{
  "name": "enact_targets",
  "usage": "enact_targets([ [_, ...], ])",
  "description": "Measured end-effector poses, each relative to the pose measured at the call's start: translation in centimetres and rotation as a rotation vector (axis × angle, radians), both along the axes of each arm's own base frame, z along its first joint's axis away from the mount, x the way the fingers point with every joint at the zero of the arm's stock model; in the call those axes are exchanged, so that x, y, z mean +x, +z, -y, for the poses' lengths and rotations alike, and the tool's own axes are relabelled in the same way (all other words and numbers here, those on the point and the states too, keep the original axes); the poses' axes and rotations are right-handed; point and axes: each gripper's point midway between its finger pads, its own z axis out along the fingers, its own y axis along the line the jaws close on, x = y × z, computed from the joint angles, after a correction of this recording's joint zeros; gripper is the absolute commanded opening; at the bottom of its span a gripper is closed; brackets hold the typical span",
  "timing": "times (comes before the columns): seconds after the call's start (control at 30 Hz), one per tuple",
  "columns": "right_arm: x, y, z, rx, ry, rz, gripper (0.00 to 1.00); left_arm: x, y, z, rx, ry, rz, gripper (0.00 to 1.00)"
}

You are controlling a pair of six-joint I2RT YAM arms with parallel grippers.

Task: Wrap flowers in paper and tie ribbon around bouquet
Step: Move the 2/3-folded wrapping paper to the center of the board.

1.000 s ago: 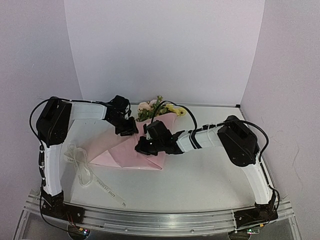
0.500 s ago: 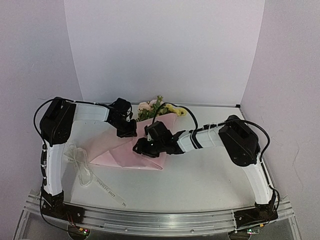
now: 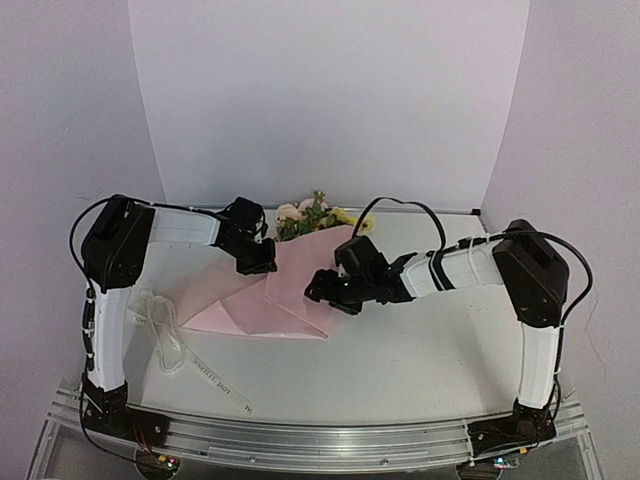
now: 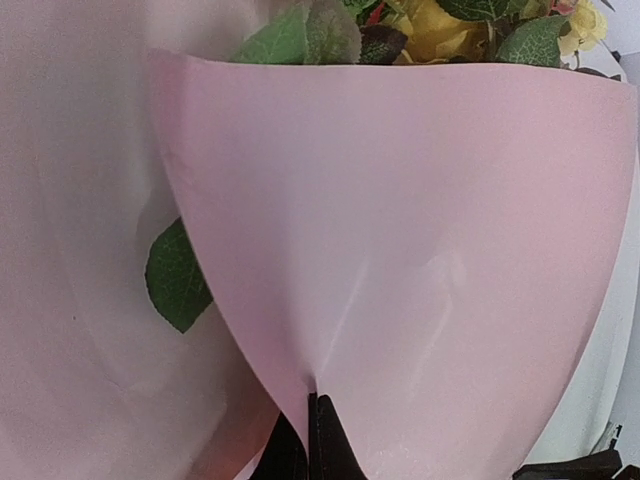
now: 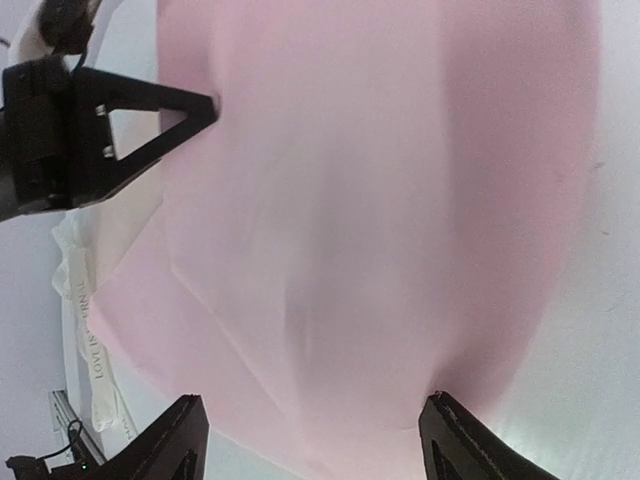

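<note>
The right fingers (image 5: 175,445) have opened off the paper (image 3: 290,295) and pulled back rightward; the left fingers (image 4: 322,445) have pinched shut on it.

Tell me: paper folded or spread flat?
Folded: one flap of the paper curves over the flowers, pinched in the shut left gripper.

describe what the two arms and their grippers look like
The left arm and right arm match: white tubular links, bulky black joint housings, thin black cables looping alongside. The left gripper and right gripper are black, with flat triangular fingers tapering to points.
</note>
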Motion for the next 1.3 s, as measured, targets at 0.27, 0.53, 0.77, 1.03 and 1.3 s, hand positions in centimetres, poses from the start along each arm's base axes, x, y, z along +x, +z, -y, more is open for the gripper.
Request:
enact_targets([
  [0.27, -0.4, -2.9, 2.9, -0.078, -0.065, -0.067, 0.64, -0.2, -2.0, 0.1, 0.0, -0.001, -0.014, 0.0],
  [0.53, -0.4, -3.5, 3.0, -0.071, -0.098, -0.097, 0.38, -0.1, -2.1, 0.4, -0.018, -0.005, -0.005, 0.0],
  [0.77, -0.5, -4.5, 3.2, -0.077, -0.124, -0.122, 0.03, -0.2, -2.2, 0.6, -0.024, -0.01, 0.0, 0.0],
  [1.03, -0.7, -5.3, 4.4, -0.088, -0.156, -0.118, 0.0, -0.7, -2.2, 2.3, -0.039, -0.035, 0.019, 0.0],
  [1.3, -2.8, -5.5, 8.1, -0.115, -0.206, -0.116, 0.0, -3.0, -2.2, 5.8, -0.075, -0.076, 0.023, 0.0],
])
